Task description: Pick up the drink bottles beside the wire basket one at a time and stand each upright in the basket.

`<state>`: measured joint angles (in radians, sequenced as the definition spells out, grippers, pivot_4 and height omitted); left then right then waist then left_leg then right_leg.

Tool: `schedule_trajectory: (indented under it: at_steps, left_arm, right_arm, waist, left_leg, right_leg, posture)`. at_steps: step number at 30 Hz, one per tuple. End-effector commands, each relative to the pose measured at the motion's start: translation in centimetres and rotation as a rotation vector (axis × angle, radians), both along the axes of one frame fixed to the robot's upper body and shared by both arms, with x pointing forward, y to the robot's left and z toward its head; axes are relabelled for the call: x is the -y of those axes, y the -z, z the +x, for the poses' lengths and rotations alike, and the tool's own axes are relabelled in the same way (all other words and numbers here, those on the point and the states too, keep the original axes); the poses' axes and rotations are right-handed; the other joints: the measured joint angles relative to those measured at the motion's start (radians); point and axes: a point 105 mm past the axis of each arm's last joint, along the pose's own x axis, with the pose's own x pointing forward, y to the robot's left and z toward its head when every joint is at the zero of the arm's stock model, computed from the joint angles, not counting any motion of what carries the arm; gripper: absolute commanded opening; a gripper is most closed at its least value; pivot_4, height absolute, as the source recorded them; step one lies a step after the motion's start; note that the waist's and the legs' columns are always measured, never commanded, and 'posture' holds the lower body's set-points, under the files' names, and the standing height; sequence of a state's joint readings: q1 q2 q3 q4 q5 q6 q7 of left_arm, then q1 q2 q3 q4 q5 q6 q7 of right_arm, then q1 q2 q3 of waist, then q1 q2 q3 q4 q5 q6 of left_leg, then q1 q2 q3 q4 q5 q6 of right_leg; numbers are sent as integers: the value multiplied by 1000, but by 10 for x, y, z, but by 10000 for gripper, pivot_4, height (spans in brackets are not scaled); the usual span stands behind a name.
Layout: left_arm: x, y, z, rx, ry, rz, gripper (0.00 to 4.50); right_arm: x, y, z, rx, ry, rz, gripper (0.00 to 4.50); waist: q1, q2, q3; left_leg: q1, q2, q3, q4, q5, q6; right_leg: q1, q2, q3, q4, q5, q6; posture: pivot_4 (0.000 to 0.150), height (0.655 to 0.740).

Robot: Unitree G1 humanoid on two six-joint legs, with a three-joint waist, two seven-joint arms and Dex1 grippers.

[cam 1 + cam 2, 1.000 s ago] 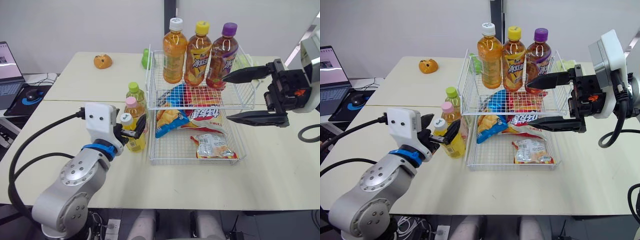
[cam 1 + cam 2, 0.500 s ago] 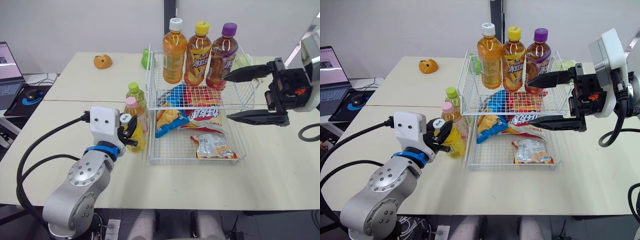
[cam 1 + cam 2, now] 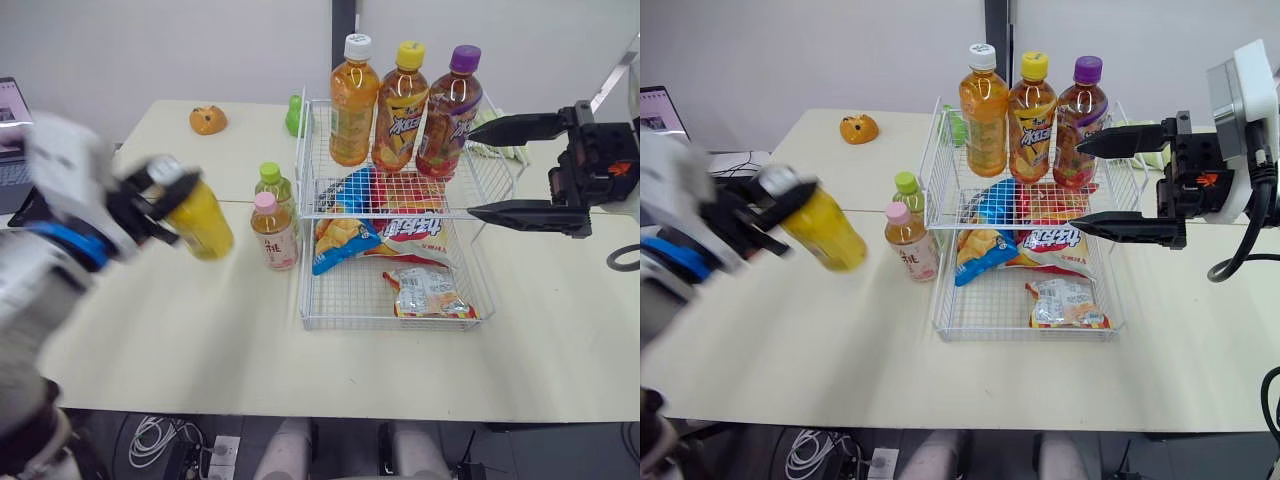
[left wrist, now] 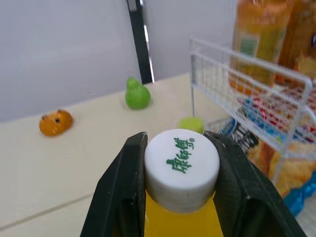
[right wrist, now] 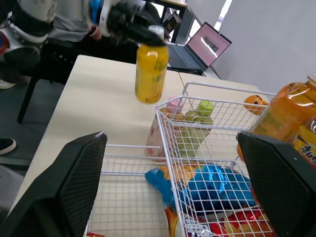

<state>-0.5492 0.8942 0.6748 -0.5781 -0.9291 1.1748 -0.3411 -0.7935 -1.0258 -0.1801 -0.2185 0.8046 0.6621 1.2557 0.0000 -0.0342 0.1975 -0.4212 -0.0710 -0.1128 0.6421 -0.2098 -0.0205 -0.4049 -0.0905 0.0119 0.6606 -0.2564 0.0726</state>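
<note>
My left gripper (image 4: 178,140) is shut on the neck of a yellow drink bottle (image 3: 202,220) with a white cap (image 4: 181,164). It holds the bottle tilted in the air over the table's left part, well away from the wire basket (image 3: 400,322). A green-capped bottle (image 3: 270,184) and a pink-capped bottle (image 3: 274,232) stand beside the basket's left side. Three bottles stand upright on the basket's upper shelf (image 3: 405,212): white-capped (image 3: 351,100), yellow-capped (image 3: 398,105) and purple-capped (image 3: 445,110). My right gripper (image 3: 478,170) hovers open at the basket's right side, holding nothing.
Snack bags (image 3: 385,235) lie in the basket's lower tray. An orange toy (image 3: 207,120) and a green toy (image 3: 292,117) sit at the table's back. A laptop (image 3: 662,100) stands off the far left. A seam (image 3: 200,201) joins two table tops.
My left gripper closed on the yellow bottle's neck, then lifted it up and to the left, away from the other two bottles. The right gripper has barely moved.
</note>
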Motion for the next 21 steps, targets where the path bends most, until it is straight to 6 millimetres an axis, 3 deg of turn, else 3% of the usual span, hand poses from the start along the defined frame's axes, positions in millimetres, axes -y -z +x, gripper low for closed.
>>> schedule_trajectory:
  at_steps: [1, 4, 10, 13, 21]
  left_arm:
    - [-5, -54, -8, 96, 84, -42, 13550]
    - [1, -92, -10, 125, 173, -48, 13550]
    - [56, -127, -6, 53, 506, -60, 13550]
    - [86, -127, -1, 13, 629, -35, 13550]
    - [165, -103, 26, -13, 822, 71, 13550]
  right_arm:
    - [8, -9, -1, 47, 60, -2, 45000]
    - [12, -7, 0, 49, 94, -7, 45000]
    - [18, -7, -4, 60, 124, 4, 45000]
    - [19, -6, -8, 49, 134, 9, 45000]
    - [29, -9, -20, 49, 210, 35, 45000]
  waist:
    - [-1, 0, 0]
    - [-3, -4, 2]
    - [1, -3, 2]
    - [-3, -3, 2]
    - [-15, -2, 3]
  left_leg:
    - [0, 0, 0, 0, -1, 1]
    - [-2, 0, 1, 0, -1, 0]
    - [-2, -1, 1, 0, -1, 0]
    - [-2, -1, 1, 1, -1, 0]
    - [-3, 0, 1, 0, -1, 0]
  right_leg:
    - [0, 0, 1, 1, 0, 0]
    - [-2, 1, -1, 1, 1, 0]
    - [-1, 0, 0, 1, 0, 1]
    - [-1, 0, 0, 2, 1, 1]
    - [-5, 0, 5, 3, 1, 1]
  posture:
    - [1500, 7400]
    - [1500, 7400]
    - [1500, 7400]
    - [1500, 7400]
    - [1500, 7400]
